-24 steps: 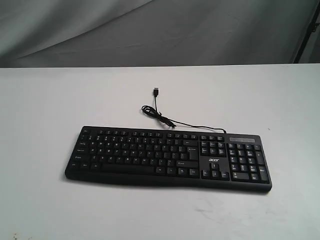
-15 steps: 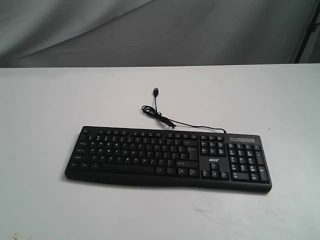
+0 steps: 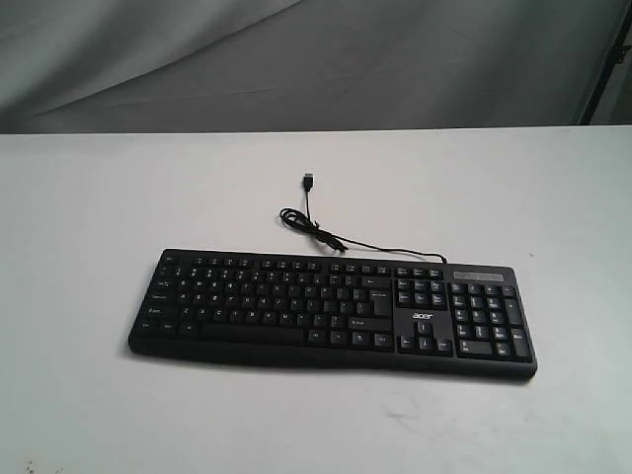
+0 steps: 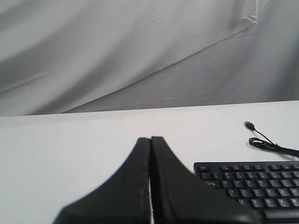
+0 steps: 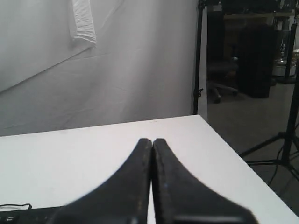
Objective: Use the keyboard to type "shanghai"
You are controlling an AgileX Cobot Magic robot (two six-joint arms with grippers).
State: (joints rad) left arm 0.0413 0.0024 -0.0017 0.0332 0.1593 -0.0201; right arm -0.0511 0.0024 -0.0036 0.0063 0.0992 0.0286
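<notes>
Filling the foreground, the white surface carries the black keyboard near its middle, its cable looping away behind. The left hand and right hand are each pinched closed, empty, hovering clear of it. Closed tips probably suit single-key presses; the left should descend squarely onto "s", touching no neighbour.

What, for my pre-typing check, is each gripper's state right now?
Left gripper: closed, holding nothing.
Right gripper: closed, holding nothing.
</notes>
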